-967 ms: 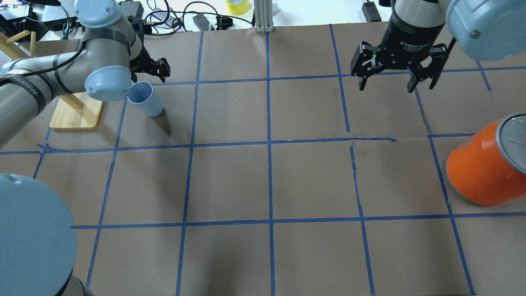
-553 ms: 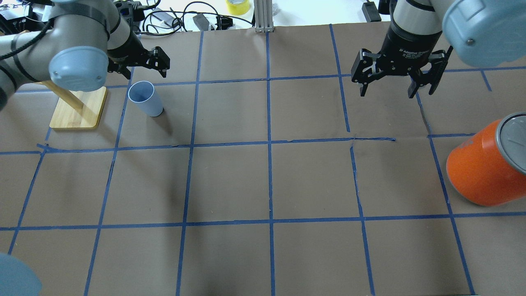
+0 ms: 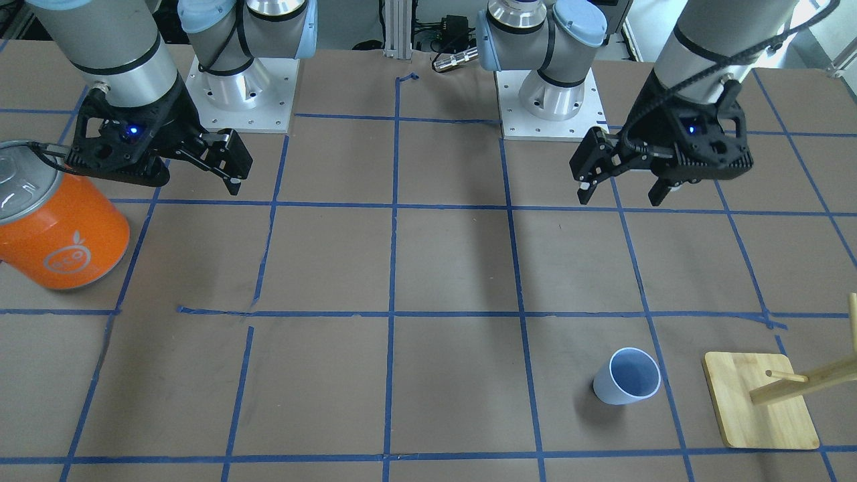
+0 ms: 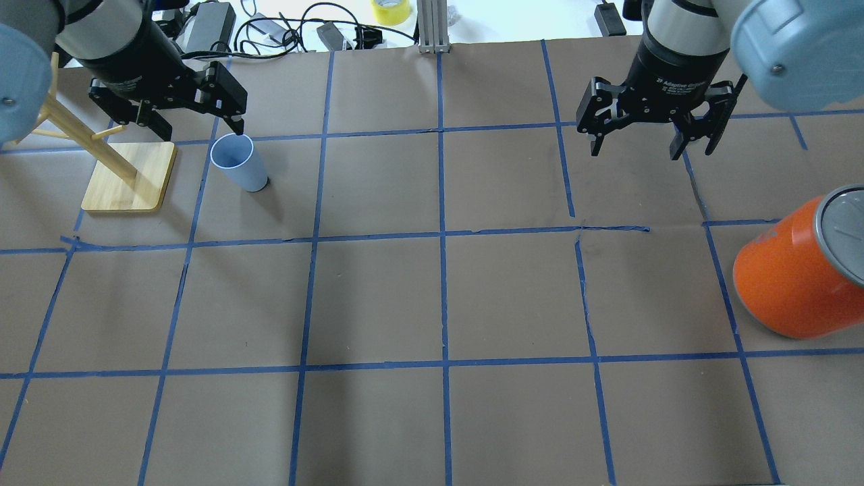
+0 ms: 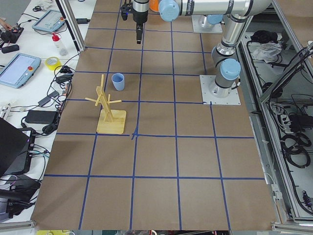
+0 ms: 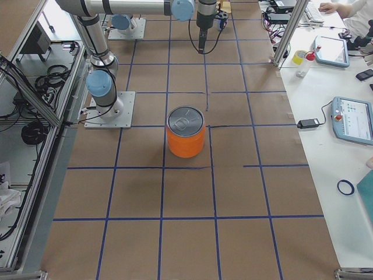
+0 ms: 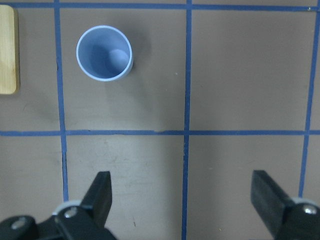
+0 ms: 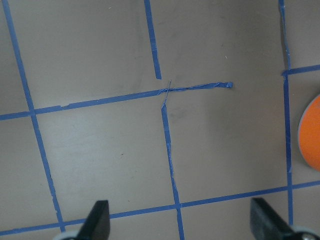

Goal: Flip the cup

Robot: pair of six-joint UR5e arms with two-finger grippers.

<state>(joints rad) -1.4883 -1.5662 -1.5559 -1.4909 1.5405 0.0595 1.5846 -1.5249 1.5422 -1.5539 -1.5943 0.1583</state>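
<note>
The cup (image 4: 237,162) is a small pale blue tumbler that stands upright, mouth up, at the far left of the table. It also shows in the front view (image 3: 627,375), the left side view (image 5: 118,81) and the left wrist view (image 7: 104,53). My left gripper (image 4: 200,127) is open and empty, raised above the table on my side of the cup, and points down (image 3: 620,197); the left wrist view (image 7: 185,200) shows its fingers wide apart. My right gripper (image 4: 638,148) is open and empty, raised over the far right of the table (image 8: 182,225).
A big orange can (image 4: 796,277) with a silver lid stands at the right edge (image 3: 60,234). A wooden peg stand on a board (image 4: 128,175) is just left of the cup (image 3: 760,402). Cables and a tape roll lie beyond the far edge.
My left arm has swung away to the left and its gripper has turned and risen and drawn back from the cup toward me. The cup has not moved. The right gripper has hardly moved.
</note>
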